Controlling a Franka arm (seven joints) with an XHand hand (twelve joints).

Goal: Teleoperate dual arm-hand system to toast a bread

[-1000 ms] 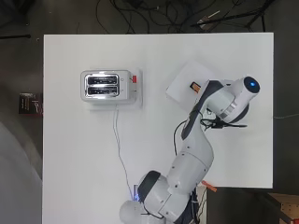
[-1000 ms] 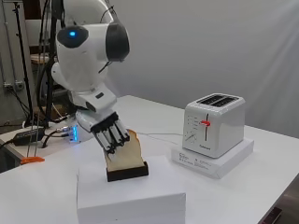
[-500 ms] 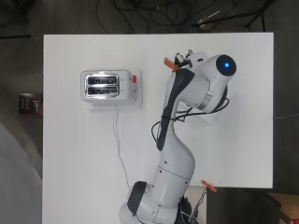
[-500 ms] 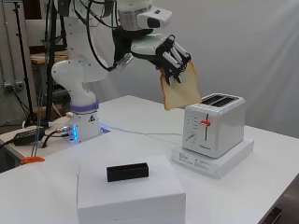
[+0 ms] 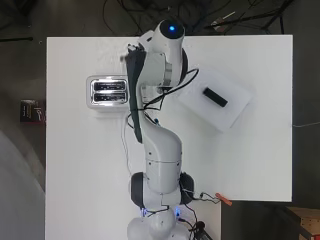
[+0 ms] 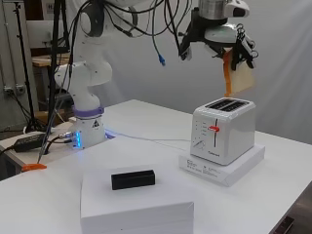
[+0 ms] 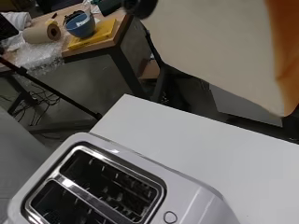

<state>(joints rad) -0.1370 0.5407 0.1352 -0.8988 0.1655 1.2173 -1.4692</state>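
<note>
Bread slice [image 6: 240, 78] up in the air, just above the toaster [image 6: 223, 129], not touching it — side view shows a clear gap between its lower edge and the toaster top. Slice hangs roughly upright, orange-brown crust along one edge. The hand [image 6: 239, 46] grips it from above, dark fingers [image 6: 251, 51] curled round its upper part. Wrist view fills with the pale face of the slice [image 7: 215, 46] and, below it, both toaster slots [image 7: 93, 186] — open, bare wires inside. Overhead view hides slice and hand under the arm; there only the toaster [image 5: 107, 91] shows, slots side by side, at the arm's left. Toaster lever [image 6: 213, 128] is red, up near the top of its track. Toaster stands on a flat white base [image 6: 229, 165] on the desk [image 6: 273, 204]. Nearer the camera, a white box [image 6: 136, 204] carrying a small black block [image 6: 132, 179].
</note>
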